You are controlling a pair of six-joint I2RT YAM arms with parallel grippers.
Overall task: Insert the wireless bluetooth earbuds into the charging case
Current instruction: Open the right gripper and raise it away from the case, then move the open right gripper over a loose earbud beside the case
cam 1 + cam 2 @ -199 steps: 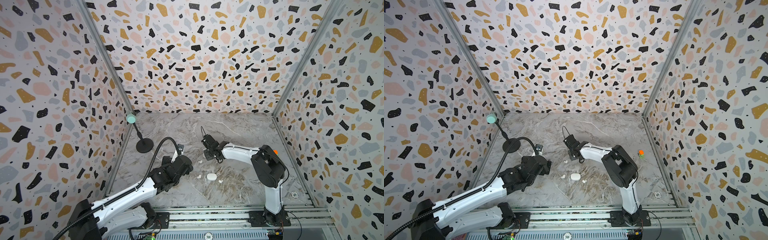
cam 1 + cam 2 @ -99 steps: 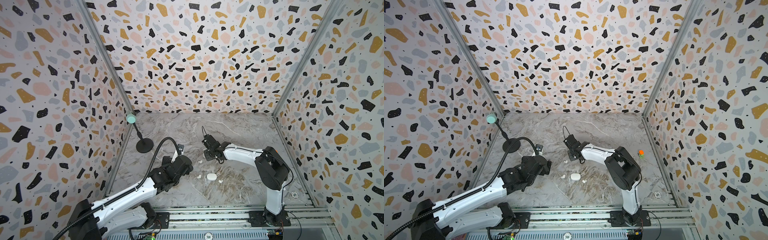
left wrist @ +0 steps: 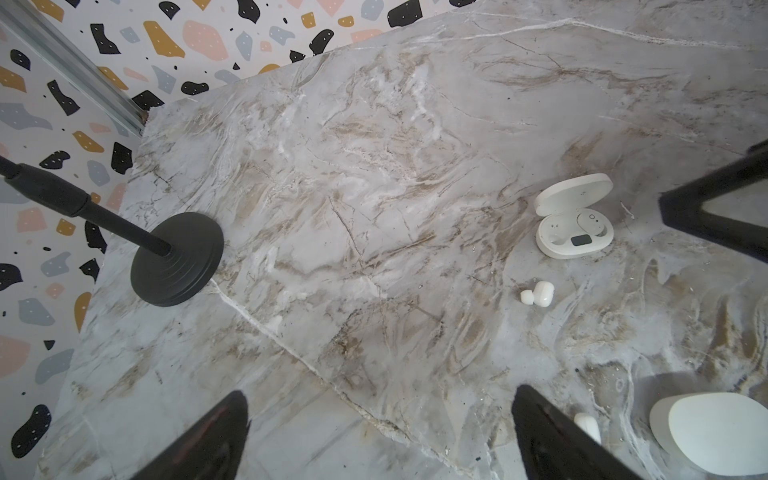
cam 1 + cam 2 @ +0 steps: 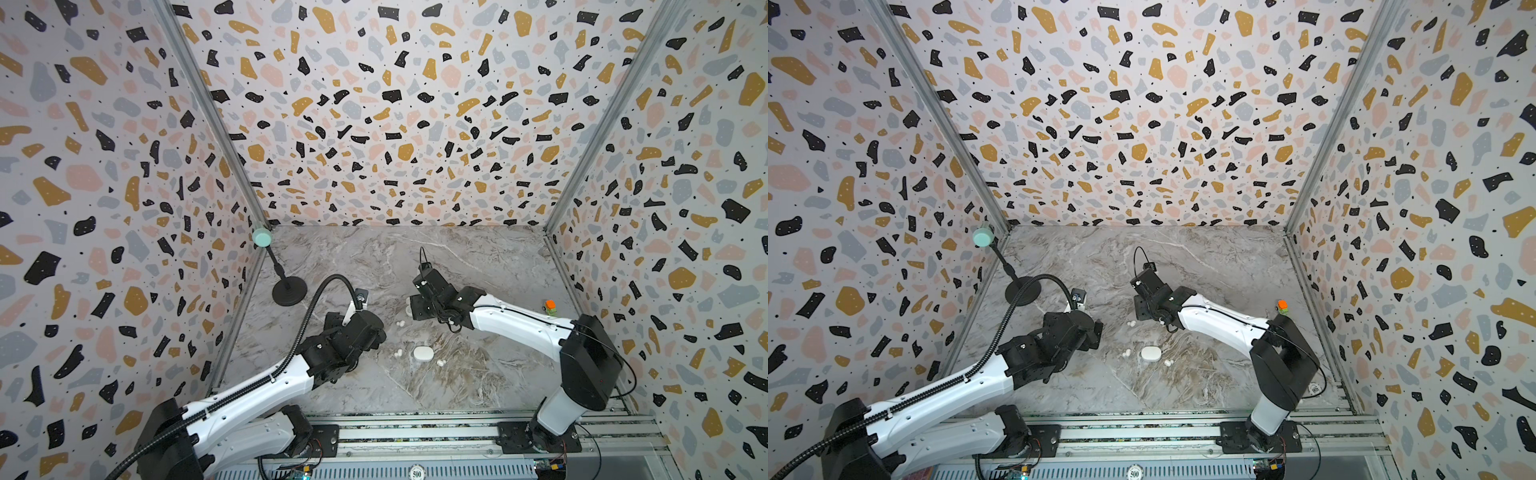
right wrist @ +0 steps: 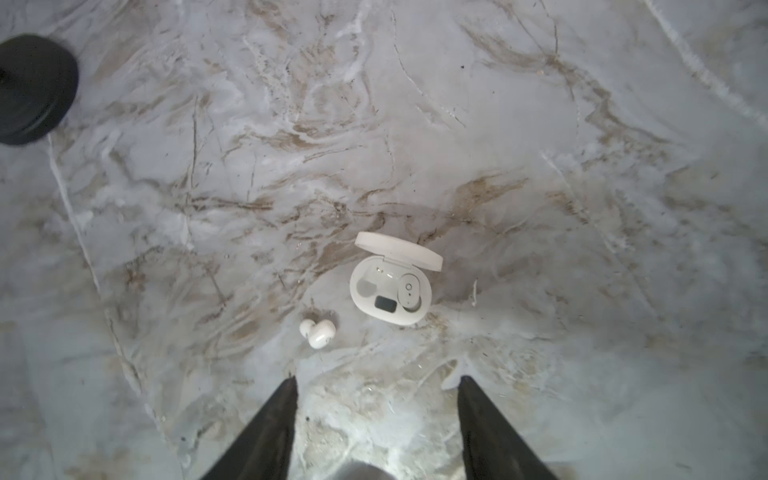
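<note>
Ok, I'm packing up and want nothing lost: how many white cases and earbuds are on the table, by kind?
Charging cases: 2, the open case and the closed case.
Earbuds: 4, the seated earbud in the open case, the nearby earbud beside it, the left earbud and right earbud flanking the closed case.
Total: 6.

The marble-patterned tabletop (image 4: 478,266) carries an open white charging case (image 5: 390,291) with a loose earbud (image 5: 318,334) just beside it. Nearer the front lies a closed white case (image 4: 423,353), flanked by a second earbud (image 4: 398,353) and a third earbud (image 4: 440,363). A black stand base (image 4: 289,291) sits by the left wall, and a small orange-topped object (image 4: 550,306) by the right.
</note>
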